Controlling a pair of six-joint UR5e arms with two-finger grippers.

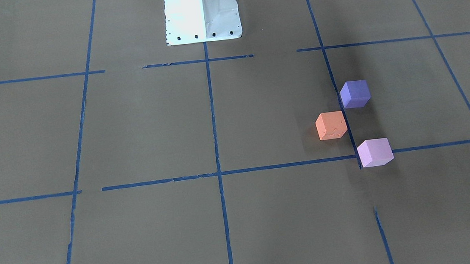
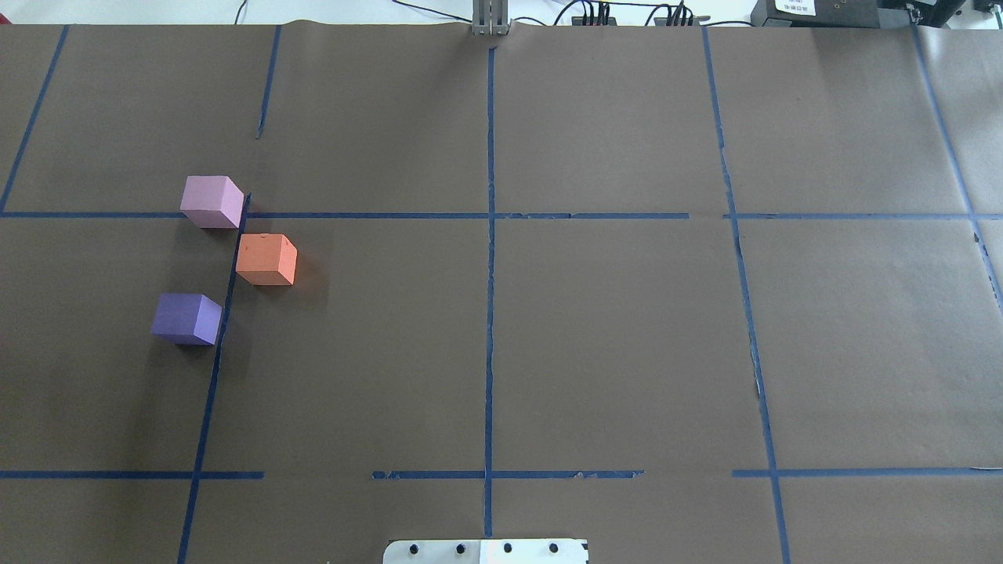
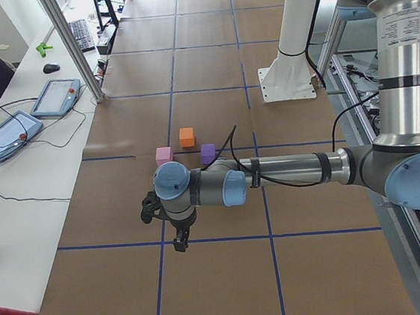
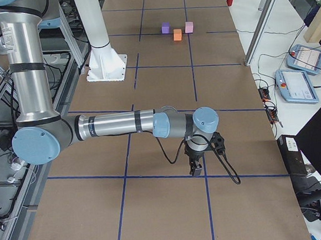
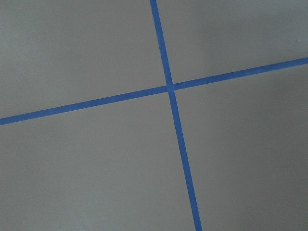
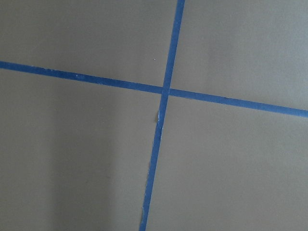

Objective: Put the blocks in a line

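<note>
Outside the overhead and front views, both claws show only from the table ends, too small to tell whether they are parted. Left arm (image 3: 286,170) lies stretched low and level across that end view's middle, left gripper (image 3: 180,243) pointing down over a tape (image 2: 490,313) crossing. Right arm (image 4: 116,124) is posed alike, right gripper (image 4: 196,170) pointing down. At the overhead's left, pink block (image 2: 212,202), orange block (image 2: 266,259) and purple block (image 2: 186,319) sit apart in a bent column running up the frame, orange offset rightward.
</note>
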